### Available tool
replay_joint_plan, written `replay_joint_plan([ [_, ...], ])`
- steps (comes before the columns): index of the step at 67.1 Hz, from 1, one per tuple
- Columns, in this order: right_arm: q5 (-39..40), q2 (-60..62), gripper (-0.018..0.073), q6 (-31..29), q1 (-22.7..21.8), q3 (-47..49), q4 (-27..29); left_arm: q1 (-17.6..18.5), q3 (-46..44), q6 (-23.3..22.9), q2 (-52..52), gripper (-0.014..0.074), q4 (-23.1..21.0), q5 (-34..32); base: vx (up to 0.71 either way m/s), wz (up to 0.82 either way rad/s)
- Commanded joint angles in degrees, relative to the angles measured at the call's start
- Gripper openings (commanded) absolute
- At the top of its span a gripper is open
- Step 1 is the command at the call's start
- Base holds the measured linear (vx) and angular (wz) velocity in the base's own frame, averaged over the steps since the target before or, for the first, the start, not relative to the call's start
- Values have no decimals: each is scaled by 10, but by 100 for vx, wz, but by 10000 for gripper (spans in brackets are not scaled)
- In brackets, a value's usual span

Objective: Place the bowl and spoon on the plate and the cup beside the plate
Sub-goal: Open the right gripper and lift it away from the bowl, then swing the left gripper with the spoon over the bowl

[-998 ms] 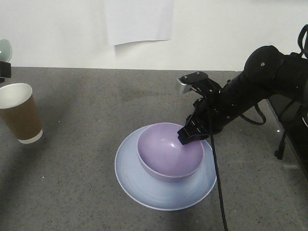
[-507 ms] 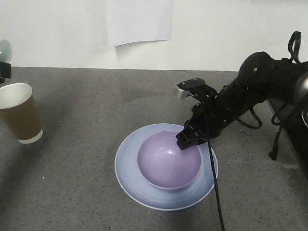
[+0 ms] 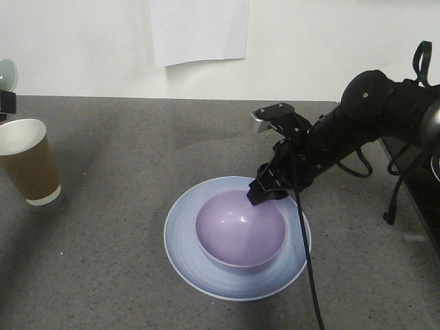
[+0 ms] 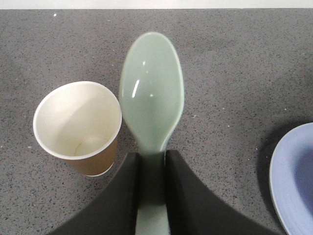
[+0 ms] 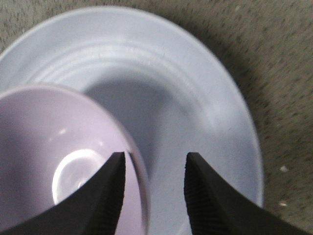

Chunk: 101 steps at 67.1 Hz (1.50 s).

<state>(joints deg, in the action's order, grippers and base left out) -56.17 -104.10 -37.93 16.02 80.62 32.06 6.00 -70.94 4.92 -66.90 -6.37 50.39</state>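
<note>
The right gripper (image 5: pixel 155 157) is tilted down over the far rim of the round, smooth pale lavender plastic bowl (image 3: pixel 240 227). Its jaws stand apart and grip nothing. The rim passes between them: one ribbed black finger (image 5: pixel 105 200) hangs inside the bowl, close to the rim, and the other is outside it, over the round, shallow light blue plate (image 5: pixel 205 98). Under this gripper the bowl sits upright within the plate's raised rim, and blue shows around it on every side in the front view. A black cable (image 3: pixel 307 275) drops from the right arm across the plate's edge.

The left gripper (image 4: pixel 151 164) is closed on the short flat handle of the small pale mint-green plastic spoon (image 4: pixel 152 93). The oval head sticks straight out past the fingertips, hollow side towards the wrist camera (well above the grey speckled tabletop (image 3: pixel 124 151)). Just to one side of the spoon's head and below it, the tall brown paper cup (image 4: pixel 78 125) stands upright and white inside. It is well apart from the plate, whose edge only just enters this gripper's view on the opposite side.
</note>
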Motion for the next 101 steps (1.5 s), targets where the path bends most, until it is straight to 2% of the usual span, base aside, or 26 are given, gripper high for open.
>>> replay_joint_plan([
  [1,7,39,303,21,-1,50,3,2,-13,-5,10,-6,-8,-32,0,0],
  [13,-3,73,300,50,-1,132,-19,2,-13,-5,10,-6,-8,-32,0,0],
  [21,-8,106,267,56,-1,163,-22,2,-13,-5,10,-6,-8,-32,0,0],
  [29,-12,151,174,58,-1,166,-24,2,-13,-5,10,-6,-8,-32,0,0],
  [40,-20,219,-17,58,-1,165,-30,2,-13,-5,10,-6,-8,-33,0,0],
  [44,-22,246,-10,58,-1,165,-30,2,-13,-5,10,-6,-8,-32,0,0],
  [51,-17,297,-4,57,-1,140,-30,2,-13,-5,10,-6,-9,-28,0,0],
  [62,31,398,-4,53,-1,10,-31,2,-13,17,10,-6,-37,-13,0,0],
  [66,57,442,-4,53,-1,-53,-38,2,-13,38,10,-6,-62,-11,0,0],
  [73,87,514,-4,55,-1,-160,-41,2,-13,90,10,-6,-135,-6,0,0],
  [74,91,522,-4,55,-1,-174,-41,2,-13,102,10,-6,-159,-5,0,0],
  [82,130,597,-4,64,-1,-286,-43,2,-13,181,7,-6,-270,-5,0,0],
  [85,144,618,-4,71,-1,-316,-44,2,-13,206,2,-6,-329,-1,0,0],
  [92,174,661,-4,86,-1,-373,-46,7,-14,250,-19,-8,-414,23,0,0],
  [101,190,692,-4,98,-1,-406,-52,47,-14,255,-58,-7,-422,28,0,0],
])
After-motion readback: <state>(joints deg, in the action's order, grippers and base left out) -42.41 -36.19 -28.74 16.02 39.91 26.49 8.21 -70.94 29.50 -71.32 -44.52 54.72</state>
